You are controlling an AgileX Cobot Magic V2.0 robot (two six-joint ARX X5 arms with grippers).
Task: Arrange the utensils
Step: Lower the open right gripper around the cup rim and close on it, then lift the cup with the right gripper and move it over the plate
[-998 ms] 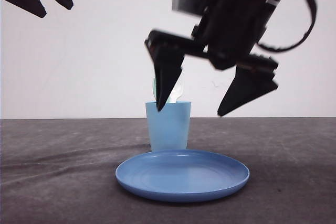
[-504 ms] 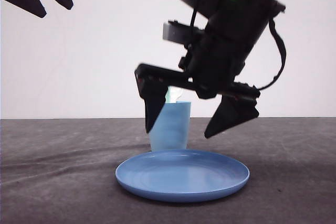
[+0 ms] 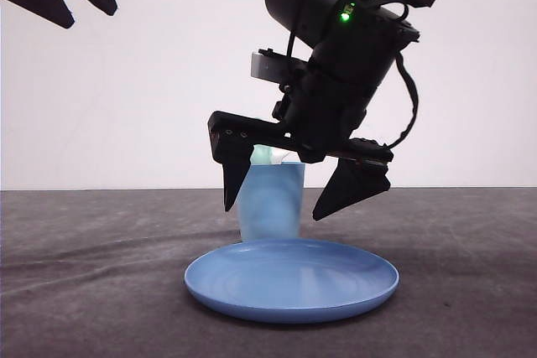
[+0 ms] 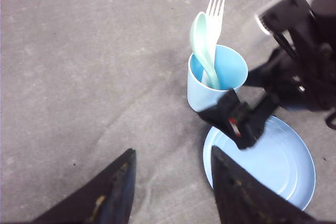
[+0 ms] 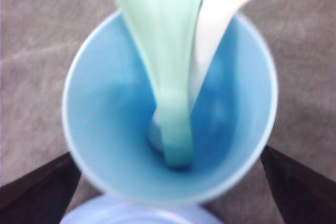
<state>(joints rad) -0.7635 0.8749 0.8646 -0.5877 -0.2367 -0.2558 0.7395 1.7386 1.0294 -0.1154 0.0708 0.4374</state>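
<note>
A pale mint-green spoon [image 4: 199,35] and a white fork [image 4: 214,14] stand together in the light blue cup [image 4: 197,93], heads up. From the right wrist the spoon handle [image 5: 163,51] and the fork handle [image 5: 218,19] reach the bottom of the cup [image 5: 73,129]. My right gripper [image 3: 273,212] is open, one finger on each side of the cup [image 3: 273,203] near its rim, holding nothing; its finger tips sit at the two corners of the right wrist view [image 5: 167,153]. My left gripper [image 3: 89,18] hangs high at the left, open and empty [image 4: 172,151].
A round blue plate [image 3: 292,284] lies on the dark grey table just in front of the cup, under my right gripper. It also shows beside the cup [image 4: 278,166] from the left wrist. Bare table stretches to the left [image 4: 79,77].
My right gripper has come down and shifted slightly left, from above the cup to level with its rim, fingers now astride it. The left gripper has not moved.
</note>
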